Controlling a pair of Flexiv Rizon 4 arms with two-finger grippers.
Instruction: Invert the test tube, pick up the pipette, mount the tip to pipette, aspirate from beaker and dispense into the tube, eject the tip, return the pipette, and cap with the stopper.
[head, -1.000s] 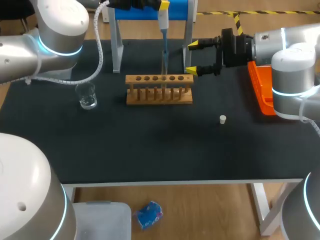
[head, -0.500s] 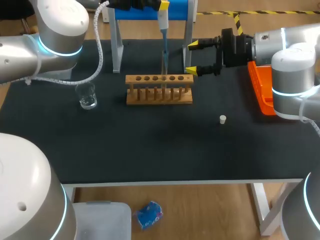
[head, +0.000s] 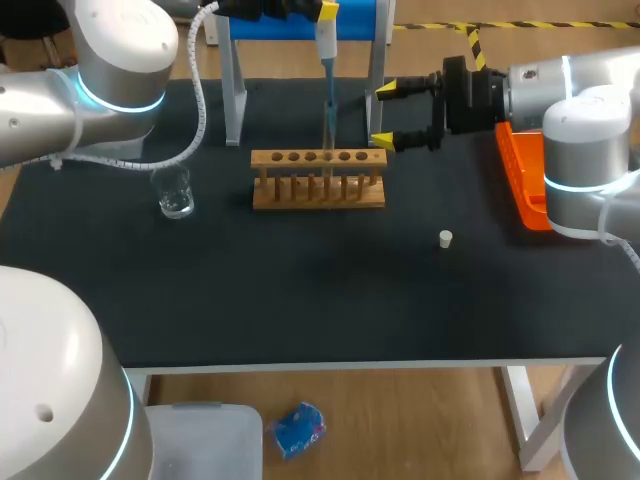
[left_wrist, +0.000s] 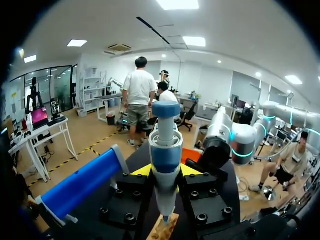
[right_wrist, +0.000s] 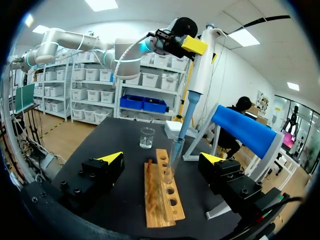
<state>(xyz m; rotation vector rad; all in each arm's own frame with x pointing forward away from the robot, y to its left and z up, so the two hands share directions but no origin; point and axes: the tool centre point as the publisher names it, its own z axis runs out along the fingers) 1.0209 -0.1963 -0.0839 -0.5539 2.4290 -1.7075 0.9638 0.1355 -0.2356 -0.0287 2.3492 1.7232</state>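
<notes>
Left gripper (left_wrist: 165, 170) grips pipette (head: 327, 45) vert., tip (right_wrist: 178, 136) down into tube (right_wrist: 171, 167).

No legible text, no labels, no numbers

Beaker (head: 174, 192) left of rack (head: 318, 178); stopper (head: 446, 238) right, nearer; pipette (head: 327, 60) above rack.

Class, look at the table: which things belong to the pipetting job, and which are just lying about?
Job: pipette, test tube, wooden rack, beaker, stopper.
Lying about, or at least not named in the task: orange tray (contents not visible), blue-topped stand.
</notes>
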